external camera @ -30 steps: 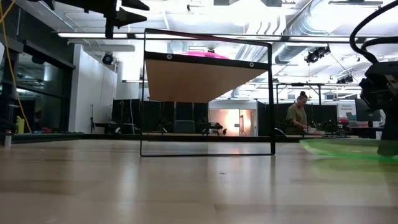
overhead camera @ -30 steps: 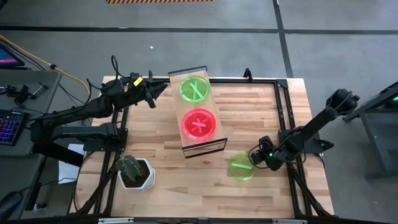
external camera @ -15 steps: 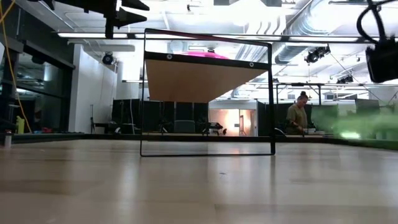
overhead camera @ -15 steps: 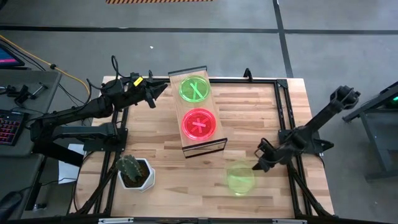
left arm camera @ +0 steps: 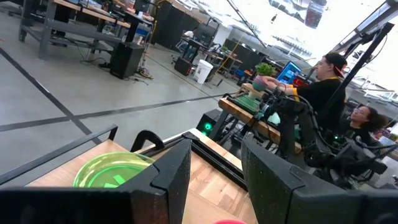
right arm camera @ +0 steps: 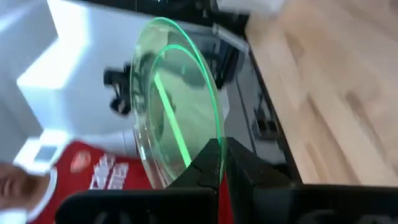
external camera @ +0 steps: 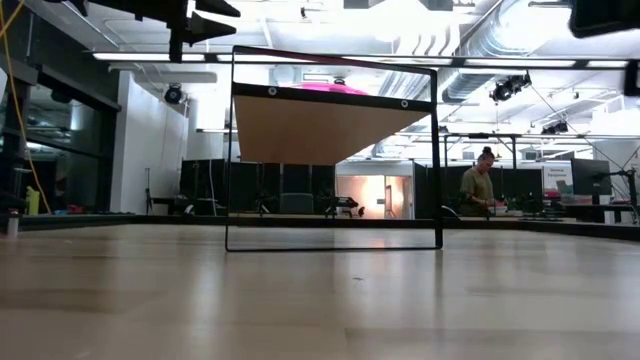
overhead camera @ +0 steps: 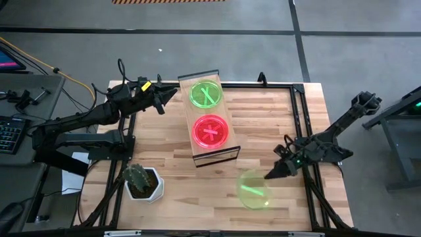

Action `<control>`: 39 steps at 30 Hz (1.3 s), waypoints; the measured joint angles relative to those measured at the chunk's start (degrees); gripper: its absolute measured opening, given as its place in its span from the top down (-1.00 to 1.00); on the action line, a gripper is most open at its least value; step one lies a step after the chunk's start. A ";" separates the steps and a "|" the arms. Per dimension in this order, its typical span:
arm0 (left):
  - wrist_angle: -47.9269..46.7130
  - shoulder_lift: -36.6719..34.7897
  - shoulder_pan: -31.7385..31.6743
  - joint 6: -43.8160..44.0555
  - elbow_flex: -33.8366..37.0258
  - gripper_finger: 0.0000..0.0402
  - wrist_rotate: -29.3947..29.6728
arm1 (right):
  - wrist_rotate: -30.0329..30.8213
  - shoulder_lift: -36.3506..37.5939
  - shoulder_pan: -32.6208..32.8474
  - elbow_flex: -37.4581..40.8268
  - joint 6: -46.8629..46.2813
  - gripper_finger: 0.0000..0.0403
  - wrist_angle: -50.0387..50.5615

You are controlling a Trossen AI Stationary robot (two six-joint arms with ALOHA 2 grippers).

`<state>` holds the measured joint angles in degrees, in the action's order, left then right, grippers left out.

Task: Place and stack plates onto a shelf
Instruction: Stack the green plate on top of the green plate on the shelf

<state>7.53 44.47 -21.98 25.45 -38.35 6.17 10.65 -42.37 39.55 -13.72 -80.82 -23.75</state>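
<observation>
From above, the right gripper (overhead camera: 271,176) was clamped on the rim of a green plate (overhead camera: 254,189), holding it over the table's (overhead camera: 263,125) near right part, well apart from the shelf (overhead camera: 209,120). On the shelf lay a green stack (overhead camera: 205,95) at the far end and a pink stack (overhead camera: 210,131) in the middle. The left gripper (overhead camera: 172,93) waited just beside the shelf's far end, fingers apart. A cactus (overhead camera: 137,175) stood at the near left.

At table level, the shelf (external camera: 333,148) stood raised on its dark frame, a sliver of pink (external camera: 333,88) on top.

The left wrist view showed parted fingers (left arm camera: 171,171) and the green stack (left arm camera: 112,169).

The right wrist view showed the fingers (right arm camera: 208,163) pinching the green plate's (right arm camera: 168,93) edge, the plate tilted.
</observation>
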 joint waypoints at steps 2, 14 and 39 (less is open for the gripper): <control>0.00 0.00 0.00 0.01 0.01 0.34 0.00 | 0.96 -0.04 -1.99 -1.78 0.49 1.00 1.24; 4.75 0.00 0.02 3.21 0.04 0.34 -4.43 | 1.53 -0.04 -27.73 -18.20 7.74 1.00 16.16; 22.89 -0.15 0.00 2.99 0.02 0.34 -9.13 | -4.82 -37.51 -62.24 -40.28 17.82 1.00 14.52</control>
<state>30.42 44.31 -21.98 28.45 -38.33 -2.96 5.82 -79.88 -22.69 -54.00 -63.00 -9.23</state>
